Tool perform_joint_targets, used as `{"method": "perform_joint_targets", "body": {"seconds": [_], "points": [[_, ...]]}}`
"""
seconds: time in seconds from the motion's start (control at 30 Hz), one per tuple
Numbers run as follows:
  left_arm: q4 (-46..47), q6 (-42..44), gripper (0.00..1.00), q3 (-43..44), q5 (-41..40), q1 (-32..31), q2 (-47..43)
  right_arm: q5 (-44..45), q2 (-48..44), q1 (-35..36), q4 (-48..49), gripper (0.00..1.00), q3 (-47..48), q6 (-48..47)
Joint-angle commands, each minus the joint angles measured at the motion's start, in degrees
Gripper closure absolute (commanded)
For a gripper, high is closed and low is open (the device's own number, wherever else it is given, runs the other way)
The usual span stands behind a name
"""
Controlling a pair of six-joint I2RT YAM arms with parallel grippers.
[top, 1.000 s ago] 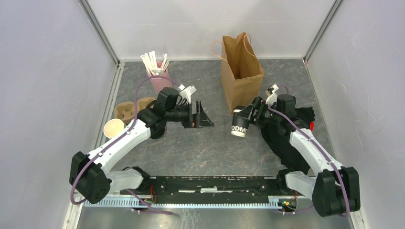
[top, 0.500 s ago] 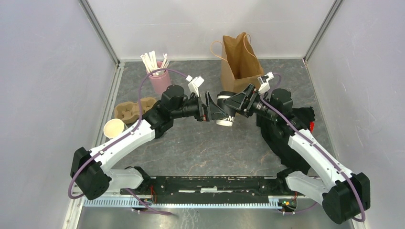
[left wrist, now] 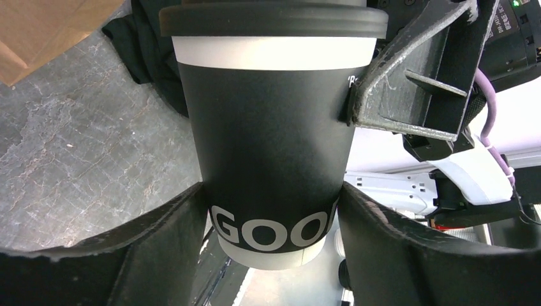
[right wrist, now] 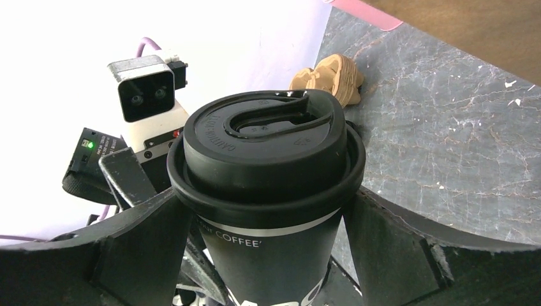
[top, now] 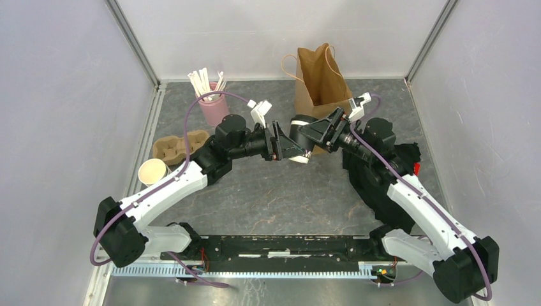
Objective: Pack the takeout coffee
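While hanging mid-air just near-left of the paper bag (top: pixel 322 95), gripped from both sides.
Got the coffee cup (top: pixel 298 139) up in the middle, long axis crosswise to both finger pairs: right gripper (right wrist: pixel 268 217) clamped just under the lid (right wrist: pixel 265 137), left gripper (left wrist: pixel 271 210) closed round the lower body. Probably needs one side letting go.

From above, the coffee cup (top: pixel 296 121) is mostly hidden between the left hand (top: pixel 292 146) and right hand (top: pixel 305 132). In the left wrist view the top edge crops its lid (left wrist: pixel 273 20), a finger (left wrist: pixel 395 255) covers the end of its lettering, and the paper bag (left wrist: pixel 44 32) at 11 o'clock is cut off. Whether the left fingers press the cup is unclear.
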Motion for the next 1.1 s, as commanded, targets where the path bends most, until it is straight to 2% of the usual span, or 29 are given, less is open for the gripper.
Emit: {"method": "perform_joint_targets", "body": {"seconds": [0.0, 0.17, 0.33, 0.43, 0.53, 0.67, 0.87, 1.07], "points": [[4.11, -0.26, 0.25, -0.18, 0.75, -0.30, -1.89, 2.20, -2.73, 0.74, 0.44, 0.09, 2.36, -0.10], [3.69, 6.76, 0.33, -0.15, 3.72, -0.33, -2.70, 1.68, -5.70, 0.74, -4.67, 0.02, 2.94, -3.52], [-1.34, 19.58, 0.36, 0.07, 6.17, -0.33, -4.86, 0.89, -7.96, 0.73, -22.68, 0.02, 8.19, -18.11], [-6.54, 28.67, 0.36, -0.73, 5.01, -0.33, -7.21, -0.64, -8.57, 0.70, -30.19, 0.02, 11.69, -26.65], [-7.23, 36.15, 0.36, -4.13, 2.56, -0.33, -11.88, -1.82, -7.37, 0.71, -38.49, 0.02, 17.33, -34.62], [-3.58, 43.50, 0.36, -10.86, -0.36, -0.33, -18.46, -3.72, -2.47, 0.66, -48.89, 0.02, 28.49, -42.85], [-8.14, 53.74, 0.36, -12.88, -2.80, -0.33, -21.83, -13.88, 5.61, 0.75, -49.10, 0.02, 36.14, -42.25], [-9.00, 55.36, 0.36, -12.86, -2.68, -0.33, -22.02, -14.71, 11.09, 3.89, -47.37, 0.02, 38.42, -39.90]]}}
